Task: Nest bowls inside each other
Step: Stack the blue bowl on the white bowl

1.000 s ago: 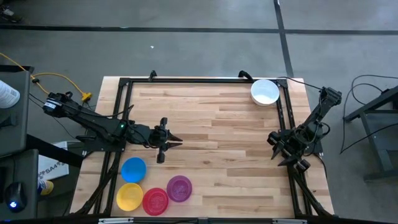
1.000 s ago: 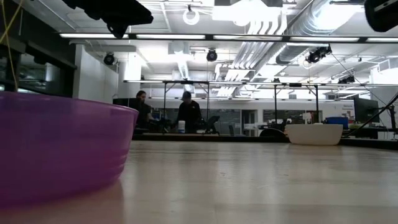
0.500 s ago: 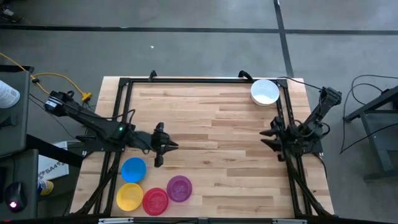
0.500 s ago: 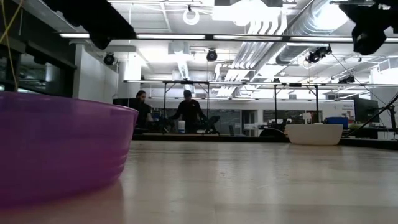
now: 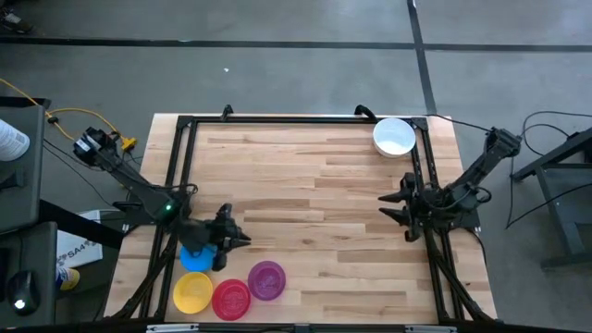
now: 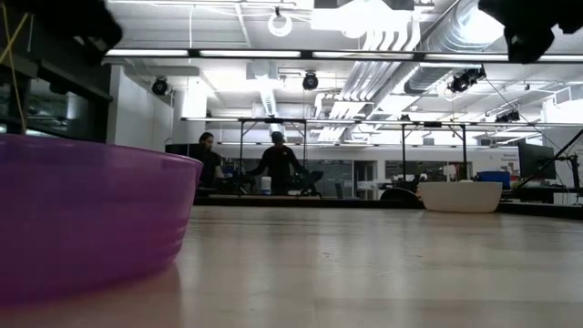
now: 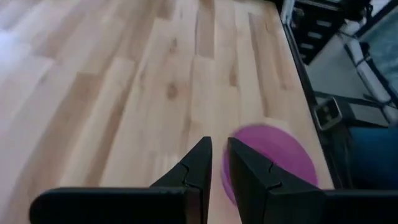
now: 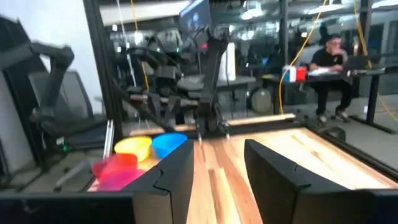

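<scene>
A wooden table is seen from above, framed by a black rail. Four of the bowls are clustered near its front left corner: the blue bowl is partly covered by the left arm, with the yellow bowl, the red bowl and the purple bowl just beside one another in front of it. The white bowl is set well apart, at the far right corner. None of the bowls is nested.

The left gripper is held above the blue bowl's edge; its fingers are drawn nearly together, with only a thin gap and nothing gripped between them. The right gripper is held over the table's right edge, its fingers partly open and empty.

In the room behind, people are seen at a distant desk.
</scene>
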Action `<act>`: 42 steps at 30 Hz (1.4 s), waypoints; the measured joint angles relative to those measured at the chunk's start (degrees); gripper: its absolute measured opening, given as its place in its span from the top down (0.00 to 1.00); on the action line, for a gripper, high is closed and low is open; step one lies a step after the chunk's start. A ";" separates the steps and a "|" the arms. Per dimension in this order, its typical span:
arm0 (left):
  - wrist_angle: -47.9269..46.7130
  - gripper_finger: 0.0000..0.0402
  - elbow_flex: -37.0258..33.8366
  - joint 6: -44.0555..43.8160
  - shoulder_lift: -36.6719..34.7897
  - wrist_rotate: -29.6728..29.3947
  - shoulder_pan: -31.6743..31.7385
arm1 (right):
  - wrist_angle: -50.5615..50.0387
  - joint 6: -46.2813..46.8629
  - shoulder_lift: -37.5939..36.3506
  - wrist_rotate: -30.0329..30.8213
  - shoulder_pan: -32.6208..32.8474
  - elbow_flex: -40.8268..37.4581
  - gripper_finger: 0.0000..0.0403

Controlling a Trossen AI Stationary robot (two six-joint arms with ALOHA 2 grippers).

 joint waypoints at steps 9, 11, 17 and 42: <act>-15.11 0.87 2.53 -10.31 -0.02 -2.76 -8.01 | -4.26 4.79 17.58 -14.28 -9.75 10.89 0.66; -23.58 0.87 5.11 -13.90 -0.02 -2.78 -9.00 | -4.60 5.59 21.02 -17.56 -11.48 12.97 0.66; -37.17 0.87 9.92 -18.30 -0.04 3.71 -11.38 | -4.92 9.17 28.23 -27.59 -15.67 17.63 0.66; -49.77 0.87 0.37 -11.97 0.07 10.99 -19.87 | -2.05 19.00 33.56 -35.02 -18.54 22.39 0.66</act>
